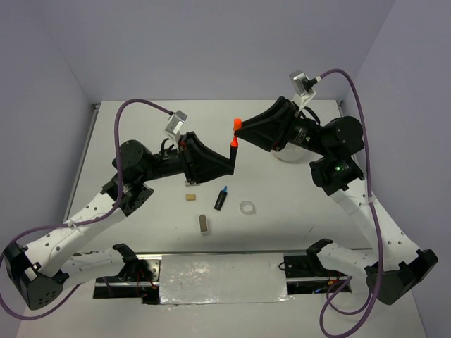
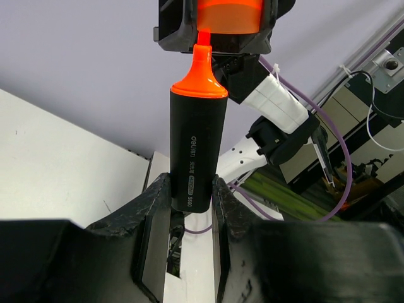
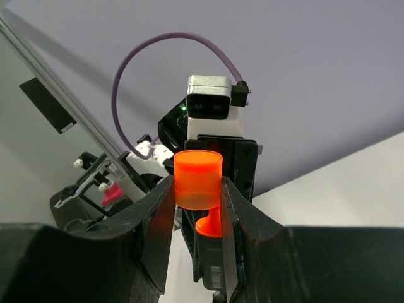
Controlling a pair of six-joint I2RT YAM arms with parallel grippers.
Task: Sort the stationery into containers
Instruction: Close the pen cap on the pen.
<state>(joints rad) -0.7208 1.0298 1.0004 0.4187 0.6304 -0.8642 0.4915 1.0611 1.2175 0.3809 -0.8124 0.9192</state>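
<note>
- Above the middle of the table (image 1: 296, 229), in the top view, the left tool (image 1: 230, 158) is clenched on the black body of the orange marker (image 1: 232, 148), nib toward 12 o'clock. The right tool (image 1: 238, 126) grips the orange cap (image 1: 237, 124) just off that nib.
- The left arm reaches in from 9 o'clock and the right from 3 o'clock, and the two tools meet tip to tip in the air.
- The right wrist covers most of the white dish (image 1: 287, 156) at 3 o'clock of the marker; only a strip of its rim shows.
- At 6 o'clock of the tools lie a tan block (image 1: 189, 198), a blue-tipped marker (image 1: 221, 198), a tape ring (image 1: 247, 208) and a grey block (image 1: 204, 224), all apart from each other.
- The left wrist view alone shows the marker's printed label and bare chisel nib. The tip reaches the cap's mouth; whether it is inside, I cannot tell.
- The right wrist view shows the cap side-on between both fingers (image 3: 158, 221), with the marker's orange shoulder at its 6 o'clock and the left wrist camera (image 3: 209, 104) at 12 o'clock.
</note>
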